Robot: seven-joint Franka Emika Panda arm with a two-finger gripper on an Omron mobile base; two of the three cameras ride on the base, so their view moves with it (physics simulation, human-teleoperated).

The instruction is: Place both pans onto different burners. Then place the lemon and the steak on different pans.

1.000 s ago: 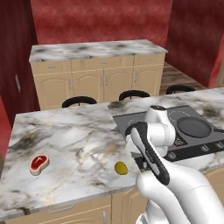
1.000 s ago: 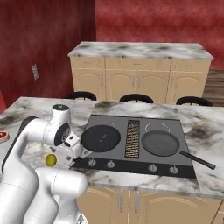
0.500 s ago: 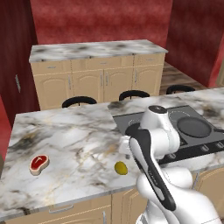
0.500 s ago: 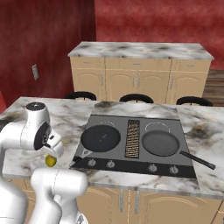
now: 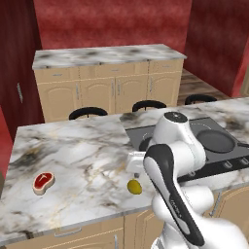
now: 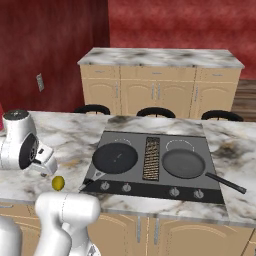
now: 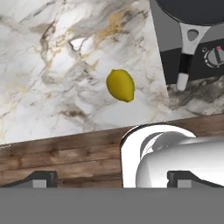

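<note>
Fingers (image 7: 43, 178) spread apart and empty above the lemon (image 7: 120, 85) lying near the desk's (image 5: 73, 155) front edge, both pans (image 6: 115, 157) on burners, so next comes dropping down to grip it.

Two pans are set on the cooktop (image 6: 150, 187), one on each side of the vent grille (image 6: 151, 158): the left pan (image 6: 115, 157) on a left burner, the right pan (image 6: 183, 163) on a right burner. The knobs (image 6: 150, 190) are lined along the cooktop's near edge. The lemon (image 6: 58, 183) is found on the counter (image 5: 82, 151) just left of the cooktop, near the near edge. The steak (image 5: 43, 182) is placed well apart, far to the left on the same counter. A second counter (image 6: 160, 57) is seen behind.
</note>
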